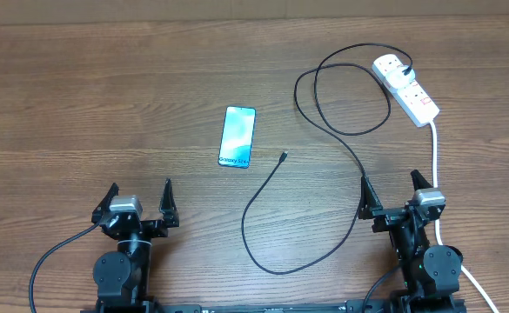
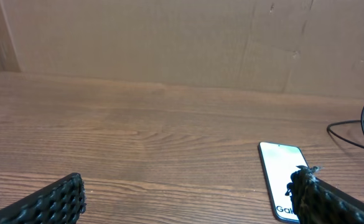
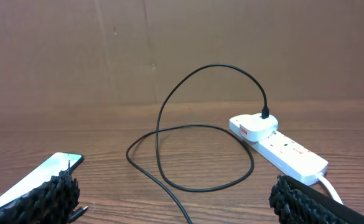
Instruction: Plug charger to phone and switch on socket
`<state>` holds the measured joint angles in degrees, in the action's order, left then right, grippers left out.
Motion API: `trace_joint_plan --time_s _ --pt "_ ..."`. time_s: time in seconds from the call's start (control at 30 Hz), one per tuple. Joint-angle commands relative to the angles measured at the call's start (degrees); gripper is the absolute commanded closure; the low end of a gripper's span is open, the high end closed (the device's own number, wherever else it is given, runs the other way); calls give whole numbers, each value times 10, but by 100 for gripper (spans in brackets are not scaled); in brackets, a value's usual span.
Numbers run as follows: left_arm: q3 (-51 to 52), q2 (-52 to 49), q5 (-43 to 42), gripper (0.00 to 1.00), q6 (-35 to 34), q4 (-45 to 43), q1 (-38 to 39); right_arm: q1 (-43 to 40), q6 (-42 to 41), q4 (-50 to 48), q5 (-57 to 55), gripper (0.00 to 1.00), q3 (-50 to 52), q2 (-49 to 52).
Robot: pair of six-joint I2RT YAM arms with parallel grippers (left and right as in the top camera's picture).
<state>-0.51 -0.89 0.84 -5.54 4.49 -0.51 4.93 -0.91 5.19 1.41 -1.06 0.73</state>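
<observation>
The phone (image 1: 237,136) lies face up mid-table, its blue-teal screen showing; it also shows in the left wrist view (image 2: 281,180) and the right wrist view (image 3: 35,177). The charger (image 1: 341,130) is a thin black cable looping across the table; its small connector tip (image 1: 284,156) rests just right of the phone, and its other end goes into a white adapter on the socket (image 1: 406,89) at the back right (image 3: 281,146). My left gripper (image 1: 141,200) stands open at the front left. At the front right, my right gripper (image 1: 391,189) is open and empty.
A thick white cord (image 1: 437,174) runs from the socket down past the right arm to the table's front edge. A brown cardboard wall (image 3: 182,50) stands behind the table. Bare wood (image 1: 89,104) fills the left half.
</observation>
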Motion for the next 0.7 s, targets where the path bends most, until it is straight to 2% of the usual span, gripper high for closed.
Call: trace_joint_plan --time_s 0.0,0.1,0.23,0.3,0.37,0.53,0.6,0.67 --pt "2 6 -10 0 5 0 -2 2 -2 -3 -5 0 6 -6" --pt "2 6 -42 0 -74 -3 -2 2 -2 -3 -5 0 6 -6" --pt "2 6 -113 0 -253 -21 -2 2 -2 -3 -5 0 6 -6" --pt "2 6 -146 0 -309 -45 -2 2 -2 -3 -5 0 6 -6" --pt "2 6 -192 0 -317 -115 -2 2 -2 -3 -5 0 6 -6" --pt "-3 6 -229 0 -317 -287 -2 2 -2 -3 -5 0 6 -6" --pt "-19 6 -227 0 -312 -322 -2 2 -2 -3 -5 0 6 -6" --pt "-51 5 -228 0 -282 -312 -2 2 -2 -3 -5 0 6 -6"
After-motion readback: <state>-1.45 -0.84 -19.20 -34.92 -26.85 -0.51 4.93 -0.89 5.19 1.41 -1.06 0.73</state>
